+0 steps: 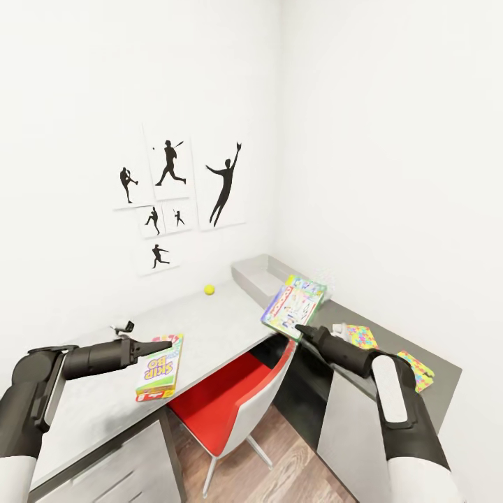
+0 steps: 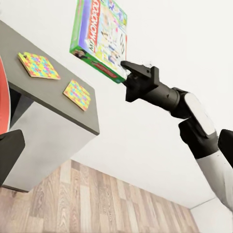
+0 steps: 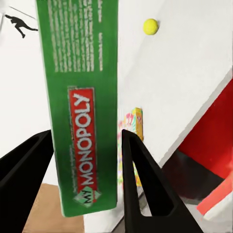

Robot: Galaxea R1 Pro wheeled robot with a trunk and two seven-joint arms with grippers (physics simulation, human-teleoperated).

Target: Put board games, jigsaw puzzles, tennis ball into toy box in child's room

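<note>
Right gripper [image 1: 299,328] pinches the green-edged Monopoly game box with the white colourful cover [image 1: 294,304], fingers clamped on either side of its green edge [image 3: 80,97]. Box is tilted, lifted off the pale grey mottled desk top [image 1: 209,328], centre-right of the head frame, just below the shallow light grey toy bin [image 1: 255,276] at the desk's far corner.

Left gripper [image 1: 166,344], lower left of the head frame, has its tip at the Skip-Bo card game box with the pink and yellow cover [image 1: 159,367], which lies flat near the desk's front edge. Those fingers are spread.

Small yellow-green ball [image 1: 209,289] sits on the desk near the wall, left of the bin. Two jagged multicoloured puzzle panels [image 2: 39,65] [image 2: 76,94] lie flat and apart on the lower dark grey cabinet top [image 1: 447,367], right side of the head frame. Red chair with a white shell [image 1: 223,405] is tucked under the desk.
</note>
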